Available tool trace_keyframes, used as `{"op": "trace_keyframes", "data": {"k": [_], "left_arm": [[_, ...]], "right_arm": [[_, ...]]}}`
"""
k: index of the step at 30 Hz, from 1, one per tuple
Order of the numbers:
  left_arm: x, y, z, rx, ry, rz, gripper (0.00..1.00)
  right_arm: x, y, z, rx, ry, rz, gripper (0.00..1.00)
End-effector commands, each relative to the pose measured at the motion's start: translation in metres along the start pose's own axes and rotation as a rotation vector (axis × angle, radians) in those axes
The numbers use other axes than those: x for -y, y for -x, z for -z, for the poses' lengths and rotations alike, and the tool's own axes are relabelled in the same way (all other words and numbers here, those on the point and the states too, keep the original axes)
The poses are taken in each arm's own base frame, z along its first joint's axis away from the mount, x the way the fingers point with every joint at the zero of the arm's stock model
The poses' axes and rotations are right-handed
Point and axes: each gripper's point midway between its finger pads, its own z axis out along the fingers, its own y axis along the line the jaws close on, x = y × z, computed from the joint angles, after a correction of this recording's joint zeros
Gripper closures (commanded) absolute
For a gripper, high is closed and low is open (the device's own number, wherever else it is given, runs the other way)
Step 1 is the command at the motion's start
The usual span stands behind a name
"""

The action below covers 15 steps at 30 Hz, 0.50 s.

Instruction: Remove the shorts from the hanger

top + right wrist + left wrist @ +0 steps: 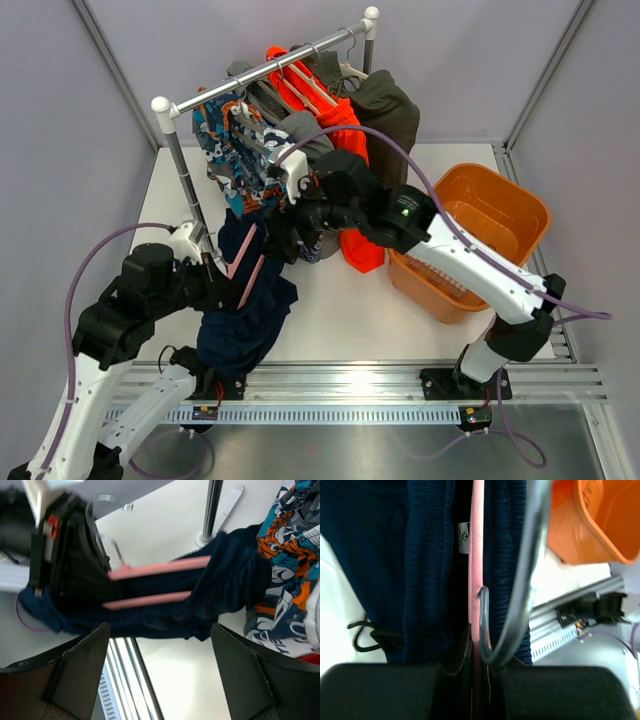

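Observation:
The dark navy shorts [243, 315] hang on the pale pink hanger [247, 268] off the rack, above the table's front left. My left gripper [215, 280] is shut on the hanger near its hook; the left wrist view shows the pink bar [476, 565] pinched between the jaws, with the metal hook [517, 605] beside it and navy fabric [427, 570] on both sides. My right gripper [300, 215] is open just beyond the shorts' upper end. In the right wrist view the shorts [220, 587] and the pink arms [160, 569] lie ahead of its spread fingers [82, 667].
A clothes rack [262, 68] holds patterned shorts [228, 150], an orange garment [345, 135] and a dark olive garment [390, 110]. An orange basket [470, 240] stands at the right. The rack post [190, 200] rises close behind my left gripper.

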Motion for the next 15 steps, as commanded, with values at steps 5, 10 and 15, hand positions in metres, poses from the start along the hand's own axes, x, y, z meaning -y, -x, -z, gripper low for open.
{"op": "trace_keyframes", "data": {"k": [5, 10, 15], "left_arm": [[0.040, 0.009, 0.009, 0.066, -0.223, 0.001, 1.00], [0.043, 0.009, 0.013, 0.065, -0.240, -0.012, 1.00], [0.043, 0.007, 0.014, 0.064, -0.242, -0.015, 1.00]], "right_arm": [[0.022, 0.000, -0.046, 0.015, -0.197, -0.138, 0.21], [0.029, -0.010, -0.063, 0.002, -0.278, -0.093, 0.25], [0.048, -0.008, -0.069, 0.019, -0.372, -0.048, 0.37]]}}
